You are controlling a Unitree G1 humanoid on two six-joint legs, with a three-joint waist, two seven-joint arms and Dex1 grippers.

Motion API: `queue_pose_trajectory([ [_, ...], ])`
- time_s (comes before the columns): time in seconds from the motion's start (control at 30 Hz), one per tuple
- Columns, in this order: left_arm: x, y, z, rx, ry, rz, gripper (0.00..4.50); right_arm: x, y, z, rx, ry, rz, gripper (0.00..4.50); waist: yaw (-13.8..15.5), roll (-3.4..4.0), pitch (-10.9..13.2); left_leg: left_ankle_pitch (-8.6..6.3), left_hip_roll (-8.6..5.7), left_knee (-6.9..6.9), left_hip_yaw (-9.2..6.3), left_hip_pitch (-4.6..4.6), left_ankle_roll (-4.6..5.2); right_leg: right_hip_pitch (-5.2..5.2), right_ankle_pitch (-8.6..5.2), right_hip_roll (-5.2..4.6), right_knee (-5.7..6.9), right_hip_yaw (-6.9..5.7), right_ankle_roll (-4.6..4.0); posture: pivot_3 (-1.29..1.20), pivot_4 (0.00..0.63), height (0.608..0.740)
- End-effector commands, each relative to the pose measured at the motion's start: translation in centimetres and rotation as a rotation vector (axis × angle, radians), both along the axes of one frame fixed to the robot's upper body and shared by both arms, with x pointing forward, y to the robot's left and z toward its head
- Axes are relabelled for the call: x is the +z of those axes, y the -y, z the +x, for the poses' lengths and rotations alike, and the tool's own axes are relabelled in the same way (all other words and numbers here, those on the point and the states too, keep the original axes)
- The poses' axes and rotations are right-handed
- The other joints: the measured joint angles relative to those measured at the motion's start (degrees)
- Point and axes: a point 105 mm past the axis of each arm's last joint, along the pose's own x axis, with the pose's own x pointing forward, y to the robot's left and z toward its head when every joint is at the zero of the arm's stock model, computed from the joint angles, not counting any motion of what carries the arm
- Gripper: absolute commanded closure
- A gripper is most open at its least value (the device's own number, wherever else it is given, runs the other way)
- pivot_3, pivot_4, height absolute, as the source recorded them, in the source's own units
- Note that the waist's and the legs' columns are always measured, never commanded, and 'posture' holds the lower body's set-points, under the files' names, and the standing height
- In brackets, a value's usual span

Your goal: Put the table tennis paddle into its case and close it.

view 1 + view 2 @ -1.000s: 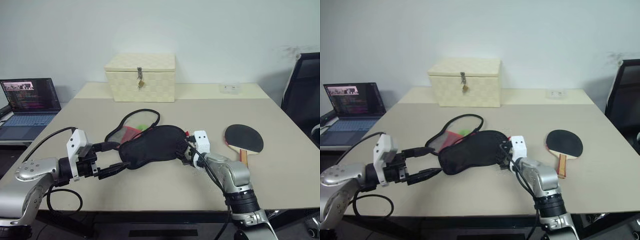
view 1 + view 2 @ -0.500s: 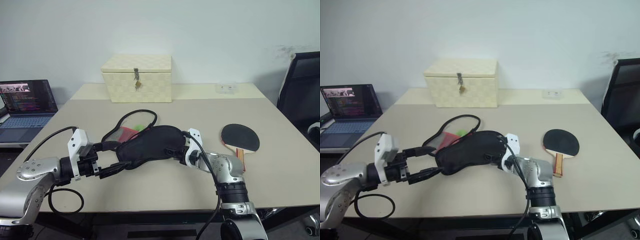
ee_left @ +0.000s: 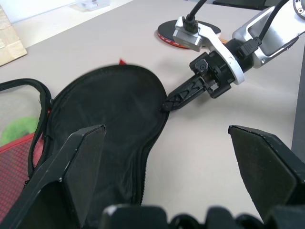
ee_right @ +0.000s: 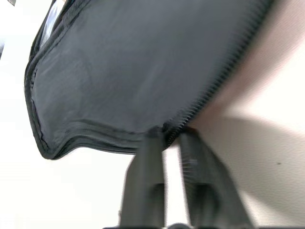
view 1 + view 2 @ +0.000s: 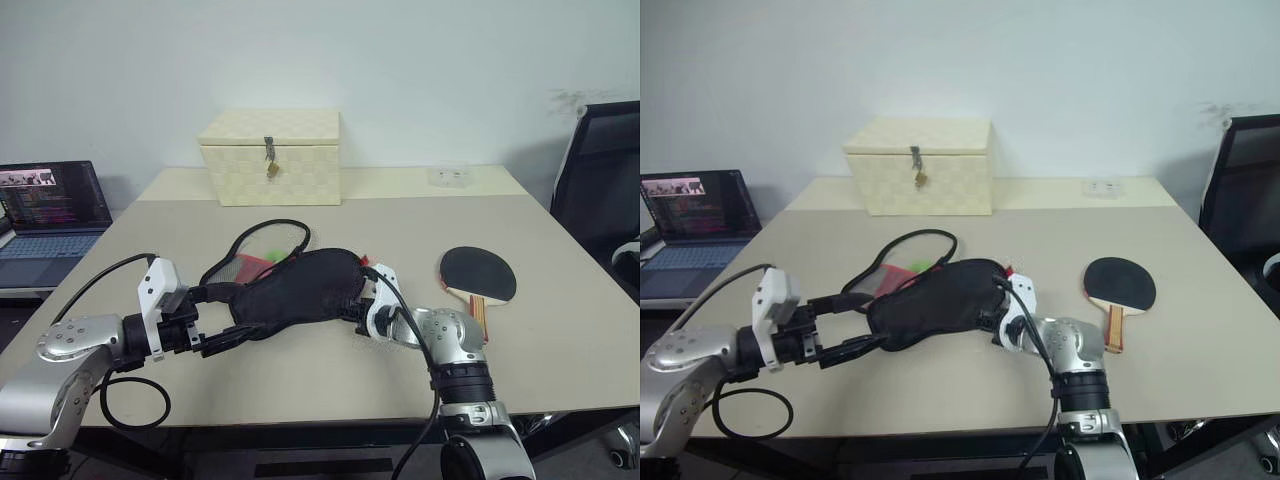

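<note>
The case [image 5: 295, 290] lies mid-table, black fabric up, with its red mesh panel [image 5: 243, 267] and zip loop spread out behind it. My right gripper [image 5: 352, 303] is shut on the zip edge at the case's right end; the right wrist view shows its fingers [image 4: 147, 181] pinching that edge [image 4: 190, 114]. At the case's left end my left gripper [image 5: 226, 318] stands open, one finger on each side of the narrow end, gripping nothing. The table tennis paddle [image 5: 478, 274] lies flat on the table to the right of my right arm, black face up, handle toward me.
A cream checkered box [image 5: 270, 155] with a metal latch stands at the back of the table [image 5: 330, 370]. An open laptop [image 5: 50, 205] sits on a side surface at the left. A black chair [image 5: 600, 170] is at the right. A small clear item [image 5: 450, 176] lies at the back right.
My right gripper was open and has shut on the case's right edge, after rolling and shifting slightly left. The left gripper has kept still. The camera view has shifted a little.
</note>
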Motion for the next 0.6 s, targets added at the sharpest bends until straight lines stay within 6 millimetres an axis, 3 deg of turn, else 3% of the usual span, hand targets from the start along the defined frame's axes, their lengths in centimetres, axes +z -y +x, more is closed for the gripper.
queue_pose_trajectory([
  [0.03, 0.9, 0.0, 0.1, 0.002, 0.052, 0.002, 0.00, 2.9, -4.2, -1.0, 0.097, 0.051, 0.108, 4.48, 0.0, 0.00, 0.0, 0.00, 0.00, 0.00, 0.06, 0.01, 0.00, -0.01, 0.00, 0.00, 0.00, 0.05, 0.01, 0.00, 0.150, 0.740],
  [0.17, 0.8, 0.1, 0.1, 0.001, 0.051, 0.002, 0.00, 2.8, -2.6, -0.7, 0.086, 0.053, 0.087, 4.48, 0.0, 0.00, 0.0, 0.00, 0.00, 0.00, 0.22, 0.00, 0.00, -0.12, 0.00, 0.00, 0.06, 0.19, 0.02, 0.00, 0.150, 0.740],
  [0.4, 0.8, 0.5, 0.2, -0.018, 0.053, 0.000, 0.00, 3.6, 4.6, 0.2, 0.133, 0.114, -0.102, 4.48, 0.5, -0.03, 0.0, 0.00, -0.02, -0.01, 0.46, -0.07, 0.00, -0.33, 0.01, 0.00, 0.17, 0.41, 0.08, 0.00, 0.150, 0.740],
  [0.47, 0.8, 0.8, 0.2, -0.029, 0.053, 0.002, 0.00, 4.5, 8.5, 1.2, 0.138, 0.149, -0.211, 4.48, 0.4, -0.04, 0.0, -0.01, -0.04, -0.01, 0.55, -0.07, 0.01, -0.33, 0.02, 0.00, 0.12, 0.50, 0.17, 0.00, 0.150, 0.740],
  [0.53, 0.8, 1.0, 0.3, -0.036, 0.053, 0.003, 0.00, 5.4, 11.0, 1.6, 0.168, 0.179, -0.299, 4.48, 0.4, -0.03, 0.0, -0.01, -0.09, -0.02, 0.63, -0.08, 0.01, -0.36, 0.01, 0.00, 0.08, 0.55, 0.20, 0.00, 0.150, 0.740],
  [0.6, 0.8, 1.0, 0.3, -0.041, 0.052, 0.004, 0.00, 5.7, 11.8, 1.7, 0.209, 0.192, -0.344, 4.48, 0.3, -0.05, 0.0, -0.01, -0.09, -0.03, 0.67, -0.10, 0.02, -0.40, 0.01, 0.02, 0.03, 0.56, 0.21, 0.00, 0.150, 0.740],
])
